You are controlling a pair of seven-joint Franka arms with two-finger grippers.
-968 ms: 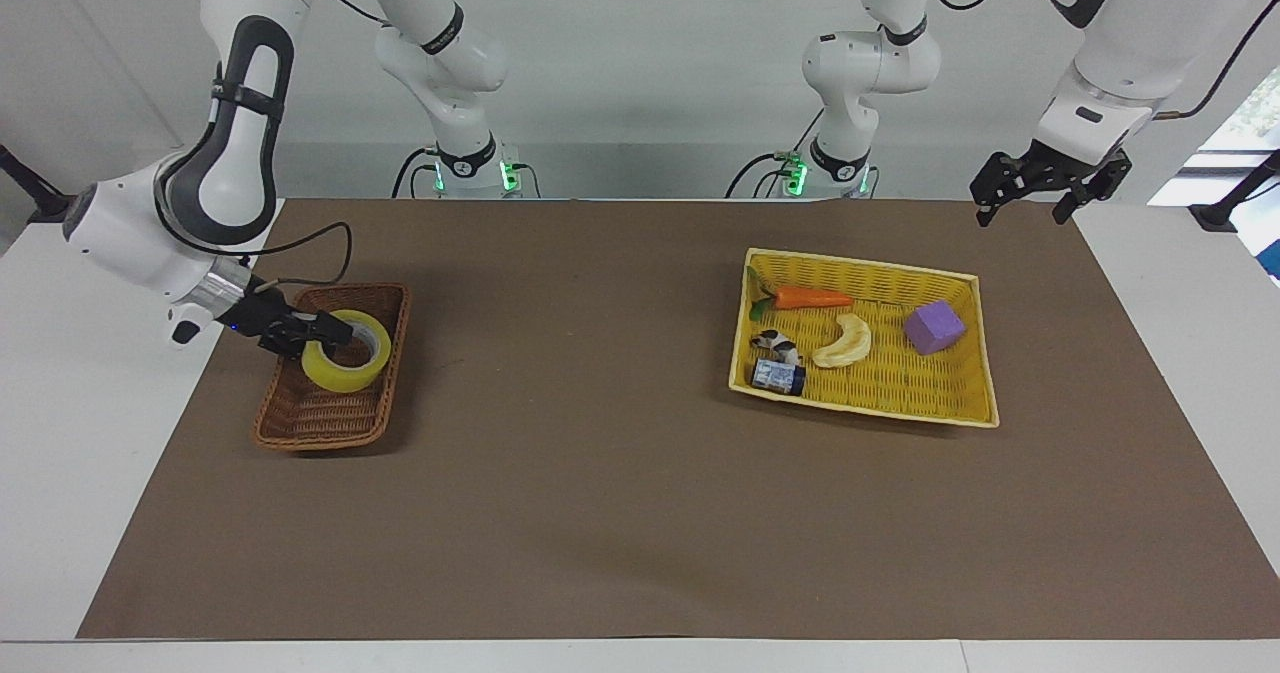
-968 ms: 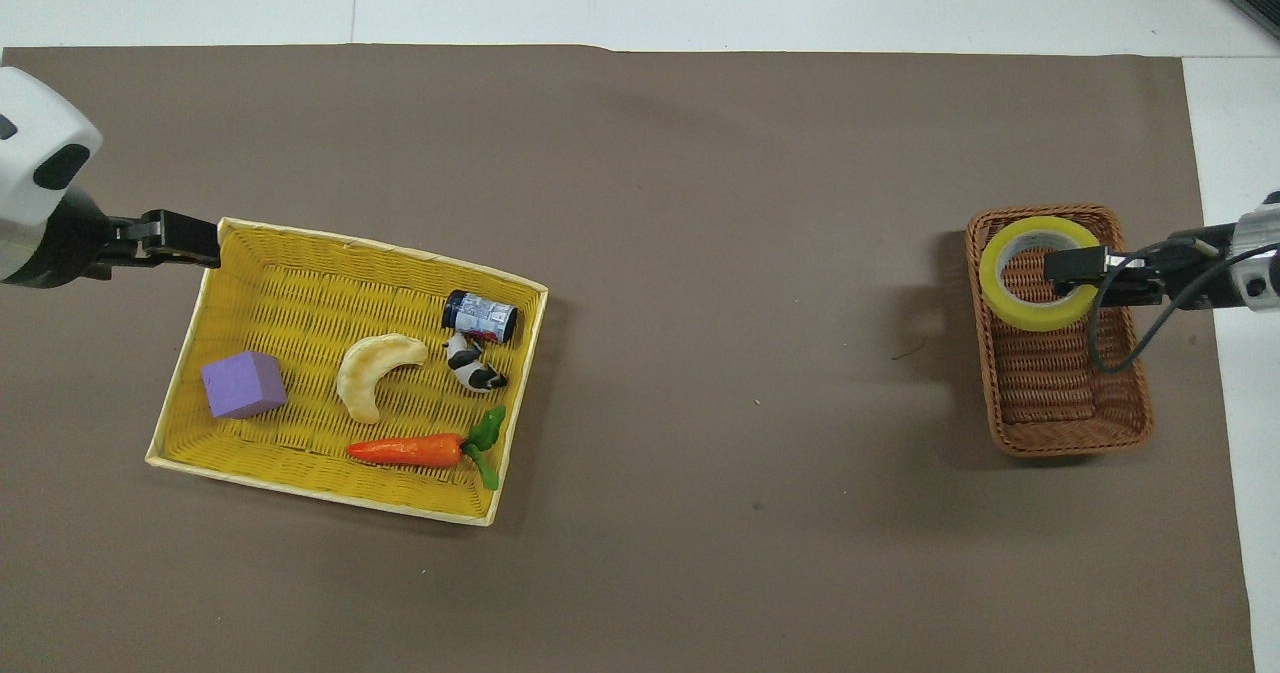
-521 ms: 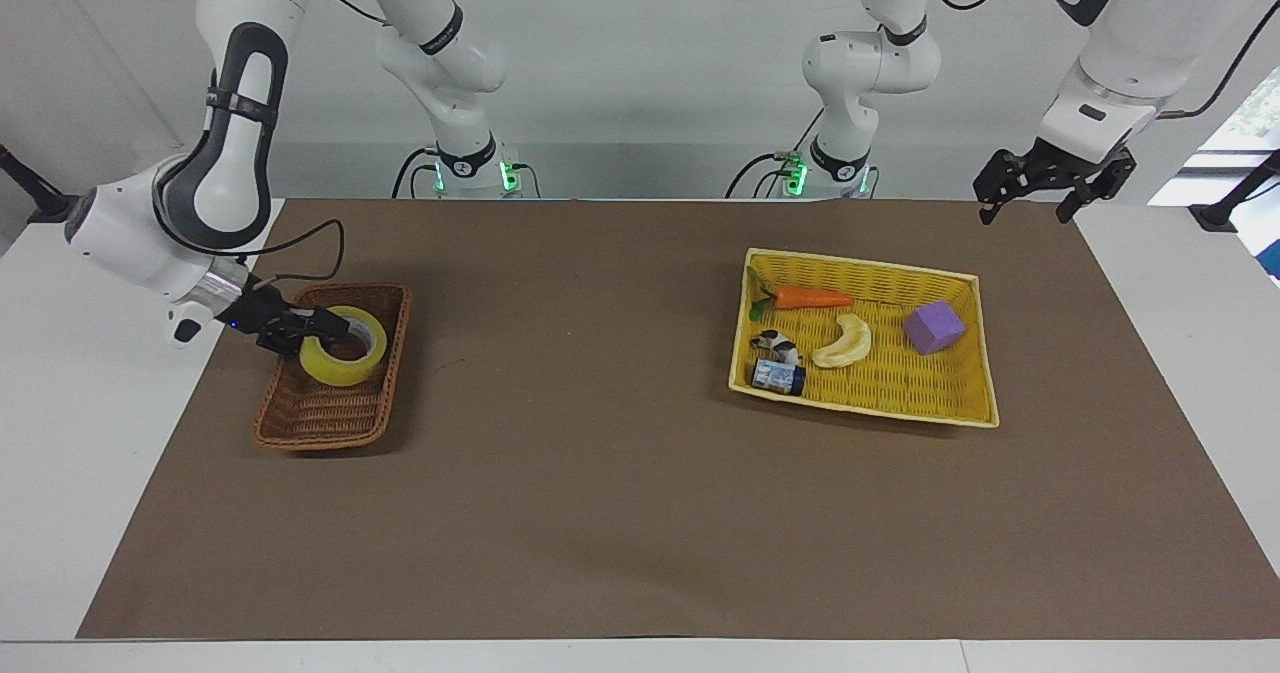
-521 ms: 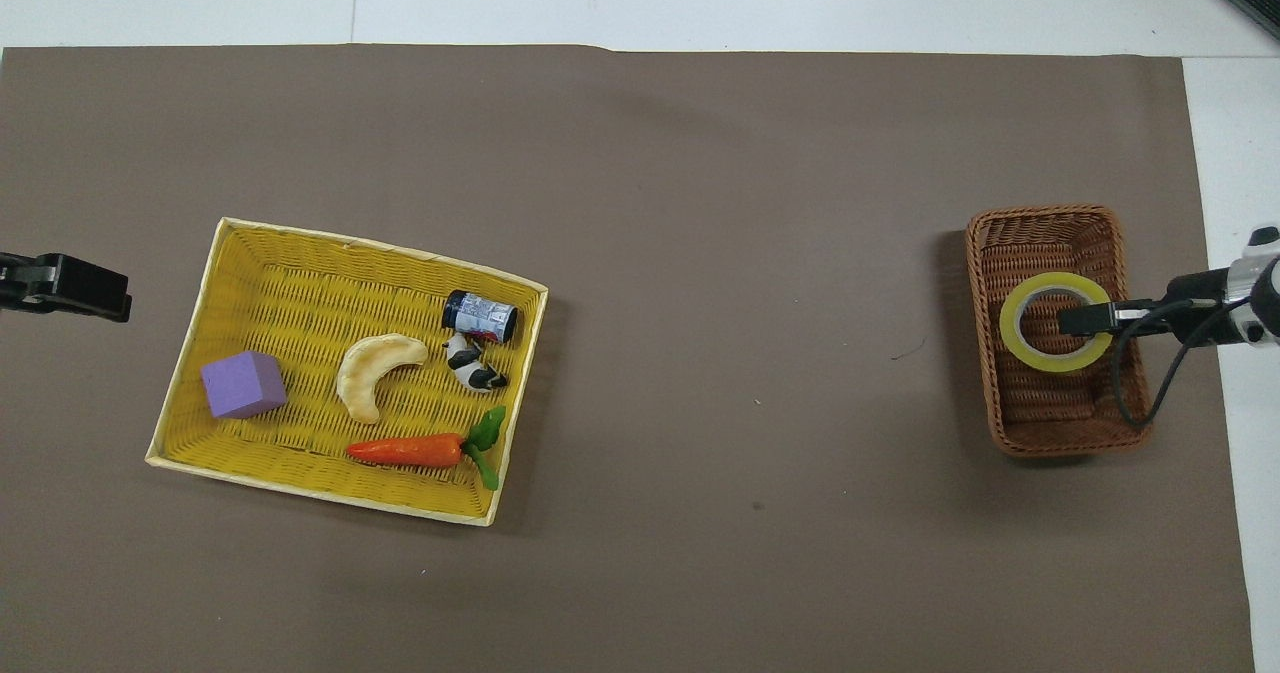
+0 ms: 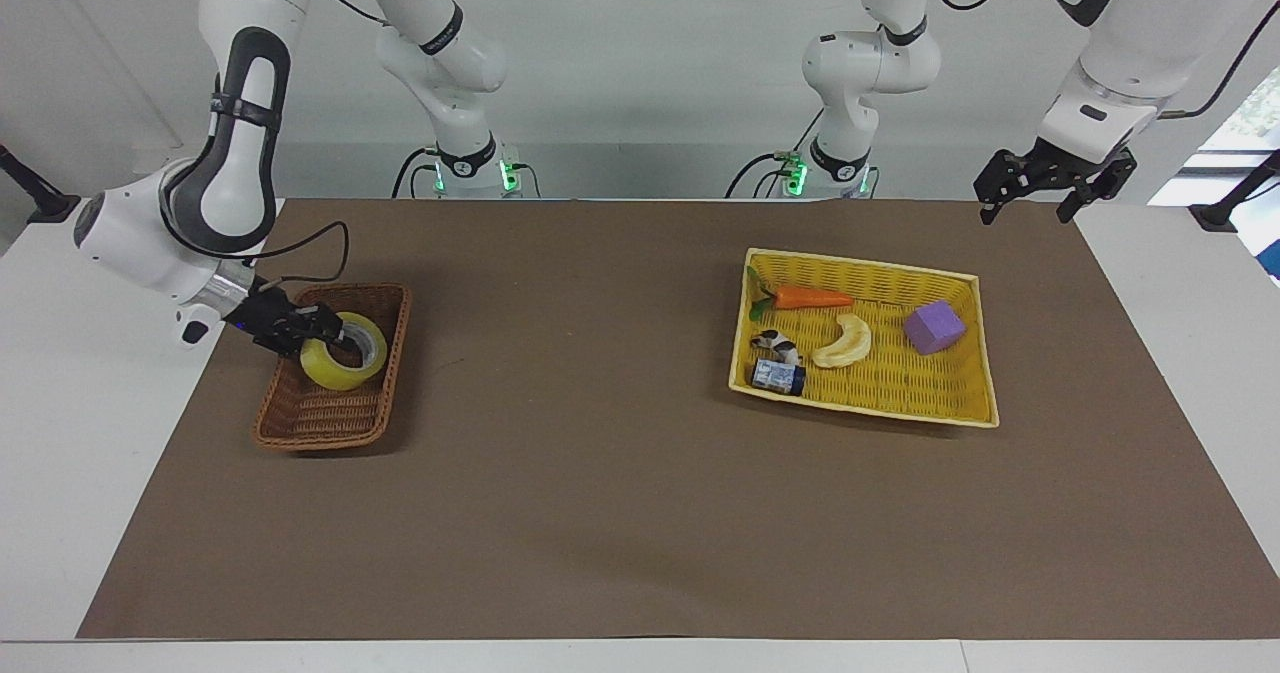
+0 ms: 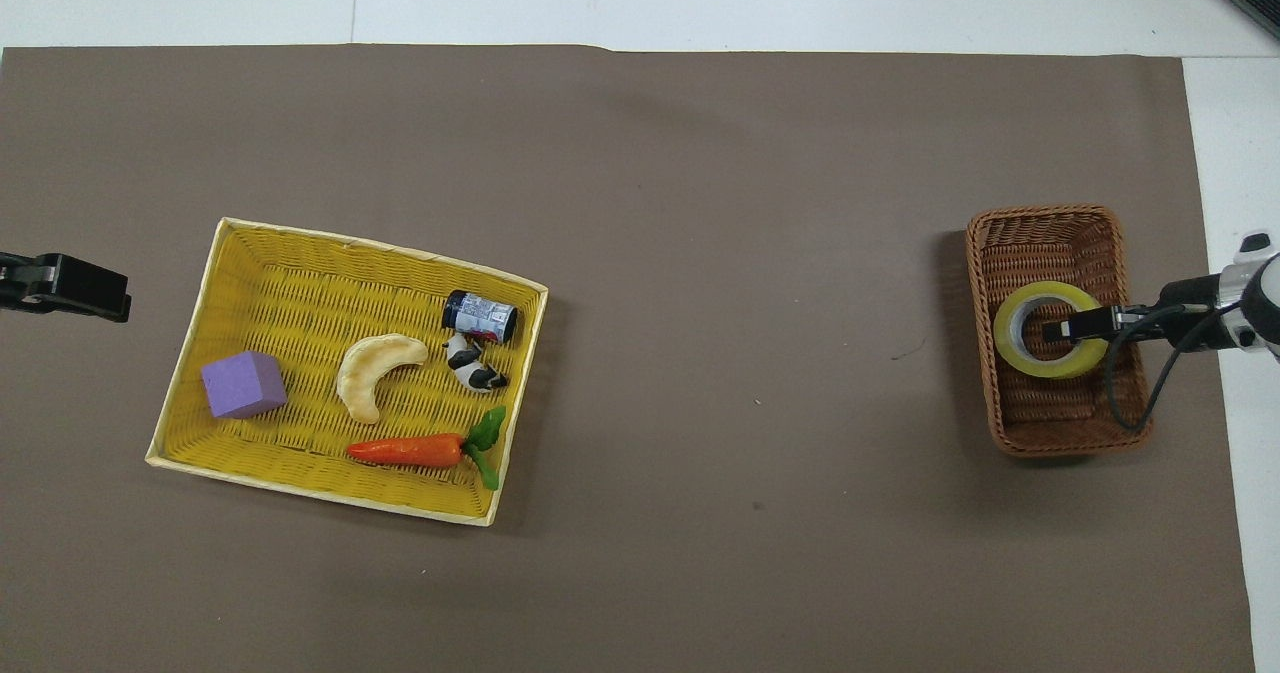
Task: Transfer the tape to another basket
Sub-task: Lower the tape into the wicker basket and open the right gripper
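The tape (image 5: 343,353), a yellowish ring-shaped roll, sits tilted low inside the small brown wicker basket (image 5: 320,431) at the right arm's end of the table. My right gripper (image 5: 322,334) is opening on the tape's wall, one finger inside the ring. In the overhead view the tape (image 6: 1050,344) lies near the middle of the basket (image 6: 1062,440), with the right gripper (image 6: 1068,330) reaching into it. My left gripper (image 5: 1026,213) is open and empty, up in the air over the table's corner at the left arm's end, and waits there; it also shows in the overhead view (image 6: 98,291).
A flat yellow woven tray-basket (image 5: 865,410) toward the left arm's end holds a carrot (image 5: 812,298), a pale banana slice (image 5: 843,343), a purple cube (image 5: 934,327), a small can (image 5: 778,377) and a cow figure (image 5: 775,341). Brown mat lies between the baskets.
My right gripper has lowered the tape into the brown basket, from its farther end toward the middle. The left gripper drew back from the yellow tray's edge, then stayed still.
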